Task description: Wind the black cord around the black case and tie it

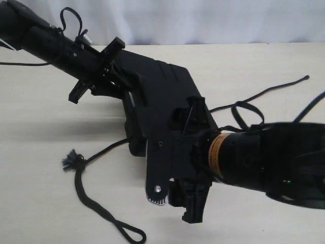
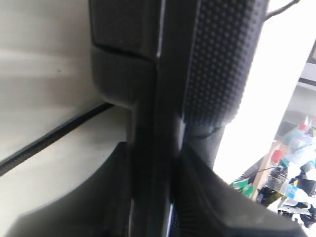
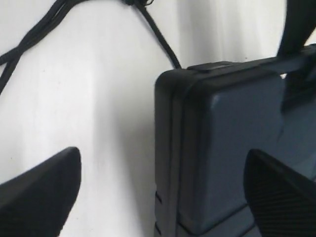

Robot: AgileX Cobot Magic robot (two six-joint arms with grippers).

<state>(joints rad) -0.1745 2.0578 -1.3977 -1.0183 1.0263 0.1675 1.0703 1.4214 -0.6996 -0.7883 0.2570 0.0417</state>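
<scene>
The black case (image 1: 162,86) sits mid-table, and my left gripper (image 1: 114,76) is shut on its far-left edge. In the left wrist view the case's edge (image 2: 153,123) fills the gap between the jaws of the left gripper (image 2: 163,197). My right gripper (image 1: 190,157) stands open at the case's near-right end. Its fingers are wide apart around a case corner (image 3: 222,133) and touch nothing (image 3: 163,163). The black cord (image 1: 86,195) passes under the case, with its frayed knot (image 1: 71,161) and strap loop (image 1: 133,235) at the left. Its knobbed tip (image 1: 305,77) lies at the right.
The cord's right part runs nearly straight to its tip. A stretch of the cord (image 3: 158,34) lies on the table beyond the case corner. A white curtain (image 1: 203,20) hangs behind the table's far edge.
</scene>
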